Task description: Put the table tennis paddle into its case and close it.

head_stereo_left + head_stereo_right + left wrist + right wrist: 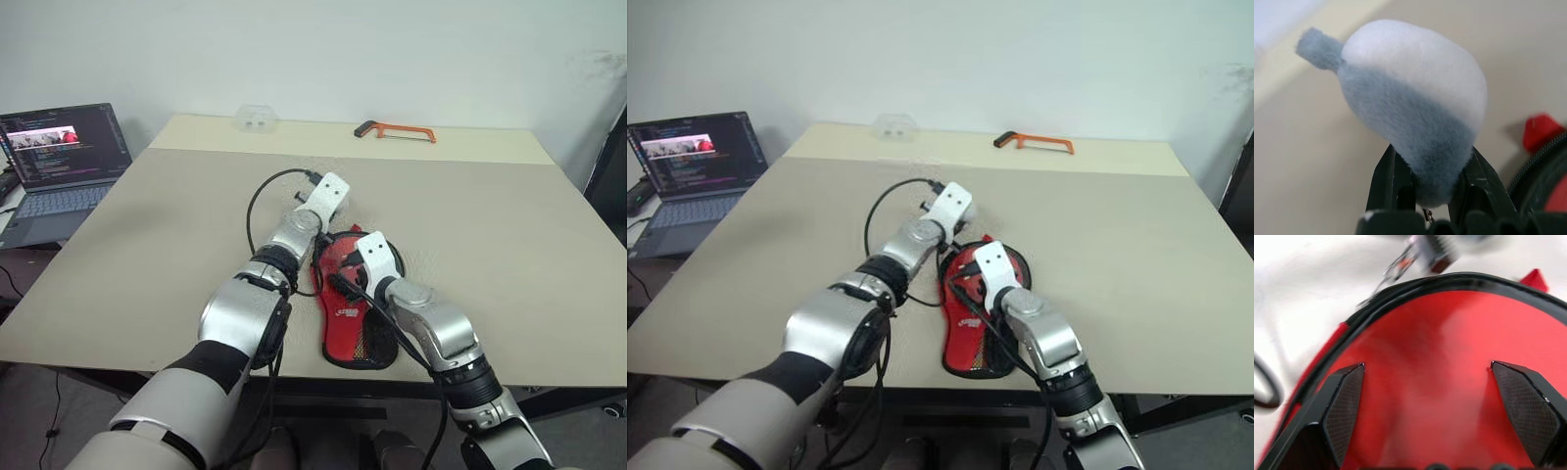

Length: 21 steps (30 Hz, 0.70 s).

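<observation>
The case [355, 335] lies flat near the table's front edge, red with white lettering and black mesh, its round end pointing away from me. My left gripper [1432, 159] is shut on a fluffy white-and-grey pom-pom [1415, 98] just beyond the case's round end, where a red tab [1540, 129] and the black zip edge show. My right gripper [1427, 369] stands open low over a smooth red face inside the case's black rim [1400, 293]. I cannot tell whether that red face is the table tennis paddle or the case's fabric.
An orange-framed hacksaw [397, 130] and a small clear plastic piece [257, 119] lie at the far edge of the beige table [490, 245]. An open laptop [64, 162] sits off the table's left side. A black cable [257, 211] loops beside my left arm.
</observation>
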{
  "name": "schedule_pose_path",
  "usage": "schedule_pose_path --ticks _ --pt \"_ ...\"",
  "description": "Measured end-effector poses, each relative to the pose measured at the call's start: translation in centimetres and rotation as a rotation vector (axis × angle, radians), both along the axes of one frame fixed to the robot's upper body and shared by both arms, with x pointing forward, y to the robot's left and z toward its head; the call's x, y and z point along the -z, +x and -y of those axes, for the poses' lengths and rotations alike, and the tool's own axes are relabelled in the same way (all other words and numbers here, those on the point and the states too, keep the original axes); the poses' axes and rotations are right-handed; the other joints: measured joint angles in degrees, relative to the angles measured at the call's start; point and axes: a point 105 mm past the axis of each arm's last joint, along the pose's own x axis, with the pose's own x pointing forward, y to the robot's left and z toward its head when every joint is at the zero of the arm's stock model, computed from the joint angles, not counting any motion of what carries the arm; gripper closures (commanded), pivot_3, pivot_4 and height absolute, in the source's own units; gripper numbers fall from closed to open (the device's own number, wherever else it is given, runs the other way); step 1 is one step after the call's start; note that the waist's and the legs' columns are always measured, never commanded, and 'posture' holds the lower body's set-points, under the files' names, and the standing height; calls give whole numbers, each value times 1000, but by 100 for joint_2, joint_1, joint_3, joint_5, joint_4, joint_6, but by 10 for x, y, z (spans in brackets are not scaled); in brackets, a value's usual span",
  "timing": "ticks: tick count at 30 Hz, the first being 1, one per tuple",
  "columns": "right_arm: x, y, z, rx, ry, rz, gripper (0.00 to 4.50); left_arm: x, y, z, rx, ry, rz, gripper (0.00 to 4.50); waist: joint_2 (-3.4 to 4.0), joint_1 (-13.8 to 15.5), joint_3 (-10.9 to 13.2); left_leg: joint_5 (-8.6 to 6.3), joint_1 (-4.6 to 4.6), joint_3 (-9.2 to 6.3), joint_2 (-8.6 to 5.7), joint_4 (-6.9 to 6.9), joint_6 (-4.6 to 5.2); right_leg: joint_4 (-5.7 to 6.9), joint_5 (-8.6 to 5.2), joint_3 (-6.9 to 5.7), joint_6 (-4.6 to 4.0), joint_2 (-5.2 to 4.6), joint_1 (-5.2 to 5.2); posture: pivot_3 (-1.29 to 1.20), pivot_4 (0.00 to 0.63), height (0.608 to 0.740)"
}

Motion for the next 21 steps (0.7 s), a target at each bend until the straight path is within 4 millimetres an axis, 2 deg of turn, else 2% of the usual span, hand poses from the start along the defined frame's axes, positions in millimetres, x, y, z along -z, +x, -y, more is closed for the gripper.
schedule_pose_path --ticks 2,8,15,21 --pt "0 -3 -1 -4 2 -4 0 -11 -1 14 35 85 72 4006 0 2 0 0 0 0 0 -1 0 -1 -1 0 1 0 0 0 150 740" --pt "1 -12 -3 -11 2 -8 0 -2 -10 45 131 282 140 4006 0 1 0 0 -2 2 -1 -1 -1 -2 -1 1 1 0 -3 0 150 740" --pt "2 -19 -4 -1 5 -12 0 1 -18 65 225 462 236 4006 -1 18 -1 0 -2 2 -3 -1 -1 -3 -2 1 2 -2 -2 0 150 740" --pt "4 -20 -3 1 2 -20 0 5 -20 70 264 449 206 4006 -2 23 -4 0 -1 2 -5 -1 -1 -4 -2 0 3 -4 0 0 150 740"
